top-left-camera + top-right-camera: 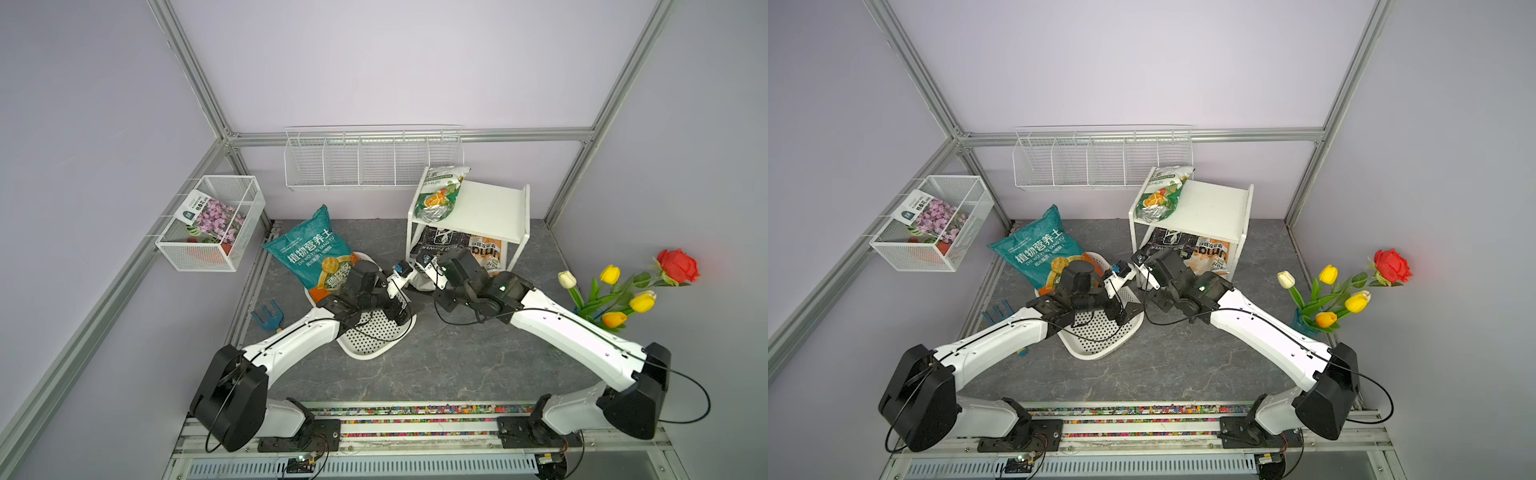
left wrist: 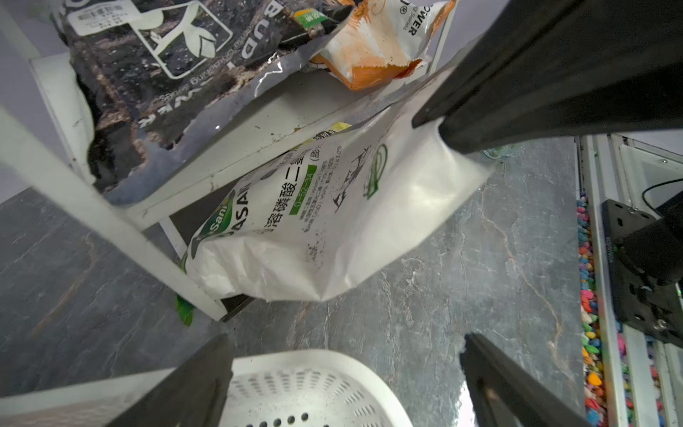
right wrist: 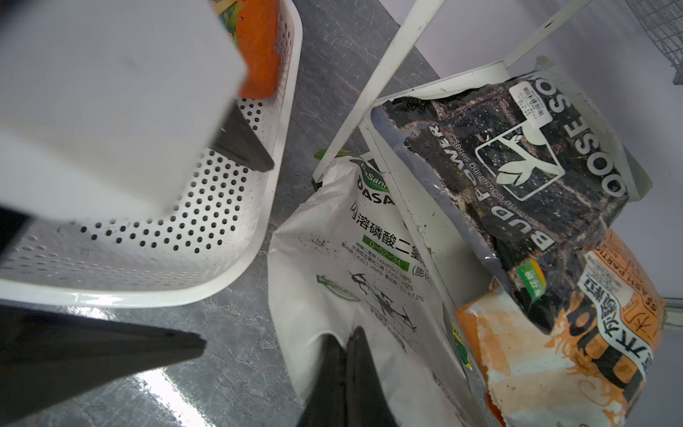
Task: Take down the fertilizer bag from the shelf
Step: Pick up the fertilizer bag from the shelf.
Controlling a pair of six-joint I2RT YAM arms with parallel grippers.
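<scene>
Your right hand [image 3: 345, 332] is clamped on the outer end of the white, glossy plastic fertilizer bag [image 3: 332, 251], which sticks half out from under the lower board of the small white two-board shelf [image 1: 490, 208]. It looks soft, slick and grain-heavy, so hold the flat seam. Your left hand [image 2: 347, 336] gapes empty beside the shelf.

White, green-printed fertilizer bag [image 3: 325, 258]; white shelf [image 1: 490, 203]
</scene>
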